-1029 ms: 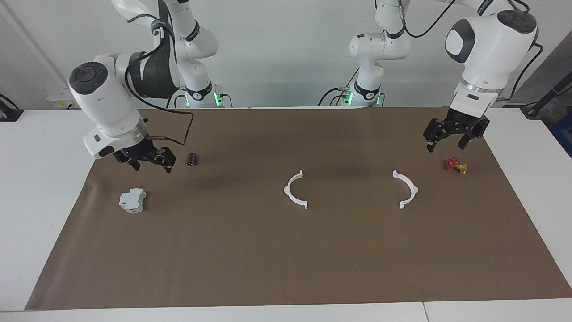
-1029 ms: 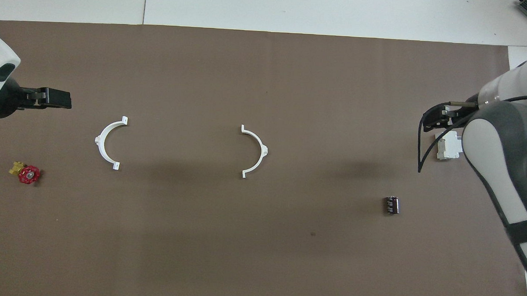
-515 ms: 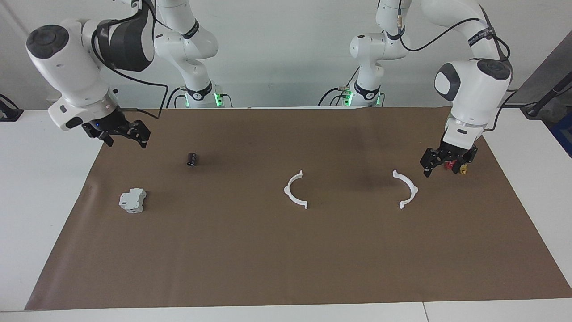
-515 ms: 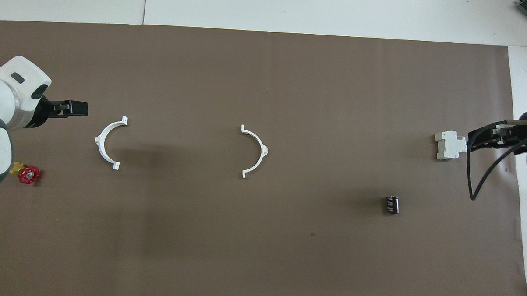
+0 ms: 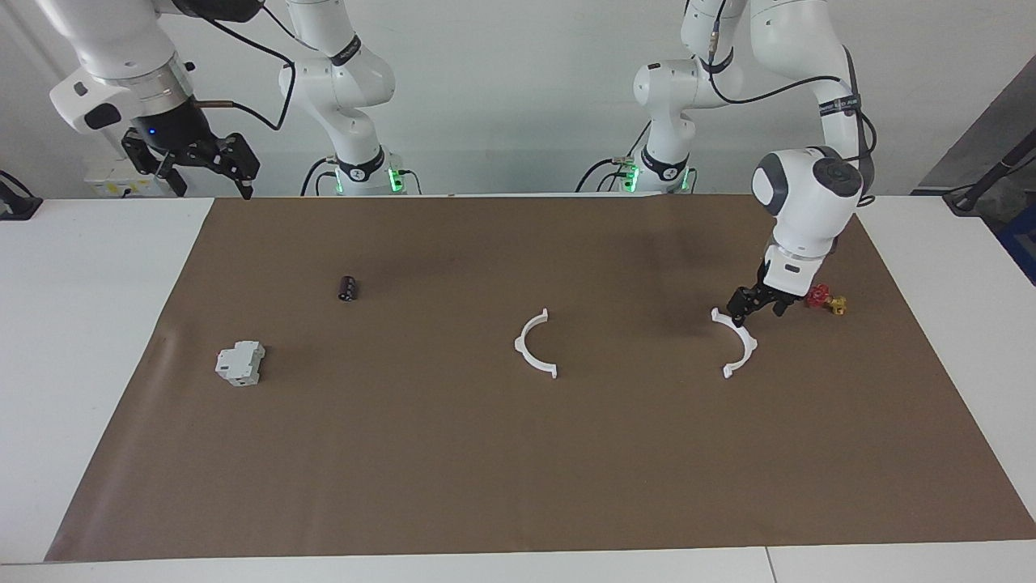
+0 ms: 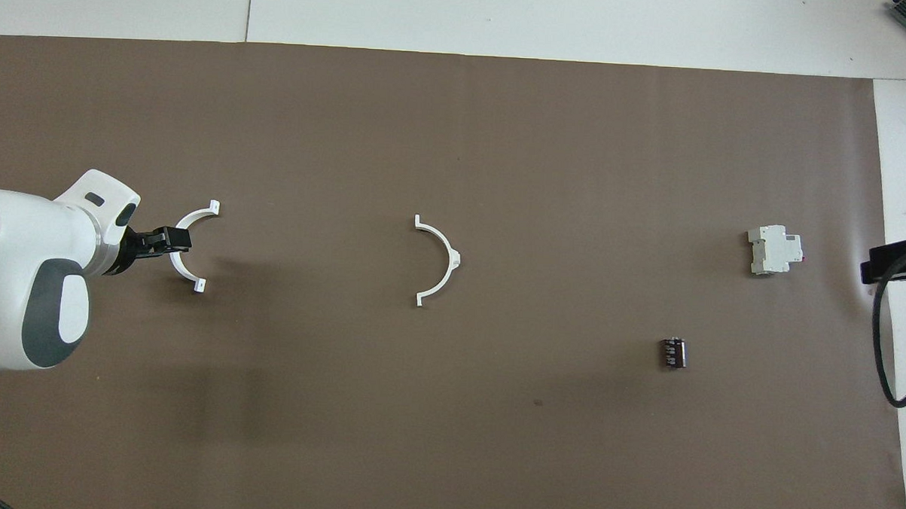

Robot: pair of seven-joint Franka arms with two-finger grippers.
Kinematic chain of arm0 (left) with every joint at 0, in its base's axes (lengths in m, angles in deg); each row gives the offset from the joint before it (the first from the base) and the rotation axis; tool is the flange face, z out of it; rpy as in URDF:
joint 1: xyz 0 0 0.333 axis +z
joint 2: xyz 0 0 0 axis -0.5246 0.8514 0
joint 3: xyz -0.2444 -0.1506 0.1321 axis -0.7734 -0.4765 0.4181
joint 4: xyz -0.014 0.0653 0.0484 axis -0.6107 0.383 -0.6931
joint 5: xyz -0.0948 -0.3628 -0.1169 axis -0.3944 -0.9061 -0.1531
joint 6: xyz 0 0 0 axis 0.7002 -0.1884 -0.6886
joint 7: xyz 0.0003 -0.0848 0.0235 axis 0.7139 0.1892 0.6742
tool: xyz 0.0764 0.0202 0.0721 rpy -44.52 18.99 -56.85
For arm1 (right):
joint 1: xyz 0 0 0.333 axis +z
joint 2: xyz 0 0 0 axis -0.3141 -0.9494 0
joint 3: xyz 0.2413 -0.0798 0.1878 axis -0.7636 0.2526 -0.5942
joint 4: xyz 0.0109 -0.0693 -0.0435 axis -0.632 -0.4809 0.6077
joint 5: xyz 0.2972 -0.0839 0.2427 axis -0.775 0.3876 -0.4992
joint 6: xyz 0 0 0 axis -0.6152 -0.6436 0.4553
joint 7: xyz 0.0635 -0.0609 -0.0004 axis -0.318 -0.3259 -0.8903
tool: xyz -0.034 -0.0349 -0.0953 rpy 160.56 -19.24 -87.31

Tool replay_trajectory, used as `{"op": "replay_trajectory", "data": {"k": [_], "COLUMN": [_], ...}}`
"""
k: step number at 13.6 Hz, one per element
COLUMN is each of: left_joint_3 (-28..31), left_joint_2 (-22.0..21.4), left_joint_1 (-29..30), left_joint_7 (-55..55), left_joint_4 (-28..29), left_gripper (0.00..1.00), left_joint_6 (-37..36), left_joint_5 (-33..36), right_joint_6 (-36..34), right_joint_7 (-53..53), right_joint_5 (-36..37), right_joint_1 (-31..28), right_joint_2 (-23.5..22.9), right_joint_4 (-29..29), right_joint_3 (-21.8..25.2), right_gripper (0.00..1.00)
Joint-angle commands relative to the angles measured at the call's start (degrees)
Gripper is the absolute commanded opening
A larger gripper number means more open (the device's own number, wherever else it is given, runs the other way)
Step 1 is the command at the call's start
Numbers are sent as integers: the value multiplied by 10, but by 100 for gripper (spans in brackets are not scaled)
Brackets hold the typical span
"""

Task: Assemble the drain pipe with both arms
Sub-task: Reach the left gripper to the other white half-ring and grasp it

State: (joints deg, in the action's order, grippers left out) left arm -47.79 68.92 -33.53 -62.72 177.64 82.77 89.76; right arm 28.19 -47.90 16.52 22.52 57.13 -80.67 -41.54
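Two white half-rings lie apart on the brown mat [image 5: 486, 470]: one half-ring [image 5: 535, 343] at mid-frame in the facing view, the other half-ring [image 5: 736, 342] to its right. The left gripper [image 5: 757, 308] is coming down over that second piece's upper end, jaws spread, gripping nothing. Red-and-yellow valve [image 5: 825, 300] just beside it. The right gripper [image 5: 194, 166] hangs high at upper left, released. Grey block [image 5: 240, 363] and dark cylinder [image 5: 347, 287] sit left of centre.

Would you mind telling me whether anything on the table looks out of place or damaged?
Nothing stands out. The two white half-rings lie flat and apart on the brown mat, apparently intact; nothing looks spilled or broken.
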Motion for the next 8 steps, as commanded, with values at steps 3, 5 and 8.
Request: {"op": "replay_trajectory", "data": {"k": [3, 5, 8], "left_joint_3": [-3, -3, -3], "left_joint_2": [8, 8, 8], "left_joint_1": [-12, -14, -10], "left_joint_7": [-111, -137, -136], "left_joint_4": [34, 34, 35], "left_gripper": [100, 100, 100], "left_joint_6": [36, 39, 39], "left_joint_5": [5, 5, 5], "right_joint_6": [0, 0, 10], "right_joint_7": [-7, -2, 25], "right_joint_5": [-11, -14, -52], "right_joint_1": [1, 1, 8], "right_joint_2": [1, -1, -3], "right_joint_4": [-9, -12, -14], "right_joint_3": [-1, -2, -2], "right_gripper": [100, 100, 100]}}
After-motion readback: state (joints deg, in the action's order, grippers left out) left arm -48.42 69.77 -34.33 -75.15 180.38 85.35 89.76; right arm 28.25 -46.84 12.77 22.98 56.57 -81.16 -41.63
